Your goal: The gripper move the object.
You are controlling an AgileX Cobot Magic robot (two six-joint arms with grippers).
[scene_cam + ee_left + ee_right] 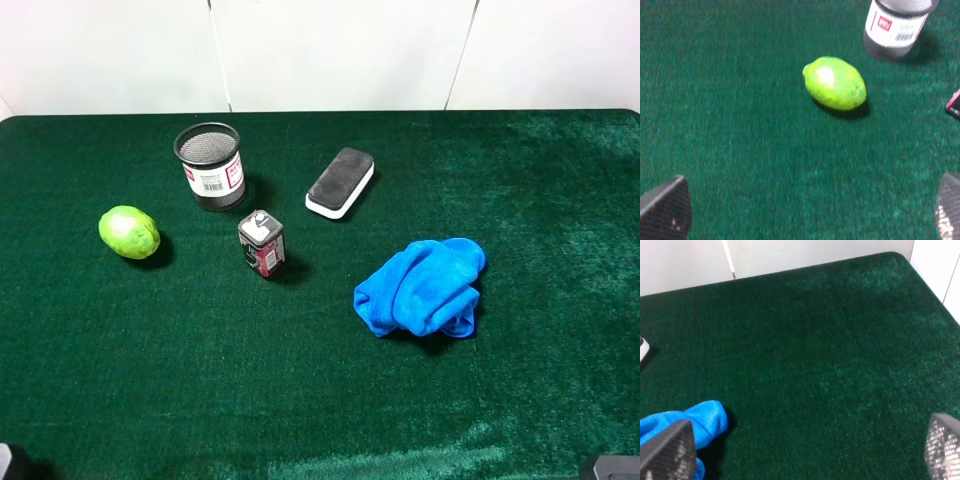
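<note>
A green lime (129,232) lies on the green table at the left; it also shows in the left wrist view (834,83). A black mesh pen cup (210,165) stands behind it. A small red and grey box (262,243) stands at the middle. A black and white board eraser (340,182) lies behind it. A crumpled blue cloth (422,287) lies right of the middle. My left gripper (807,220) is open and empty, short of the lime. My right gripper (805,455) is open and empty, with the cloth (685,427) beside one finger (667,452).
The green felt table (540,200) ends at a white wall along the back. The pen cup (897,25) and an edge of the red box (954,104) show in the left wrist view. The table's far right corner (895,260) shows in the right wrist view.
</note>
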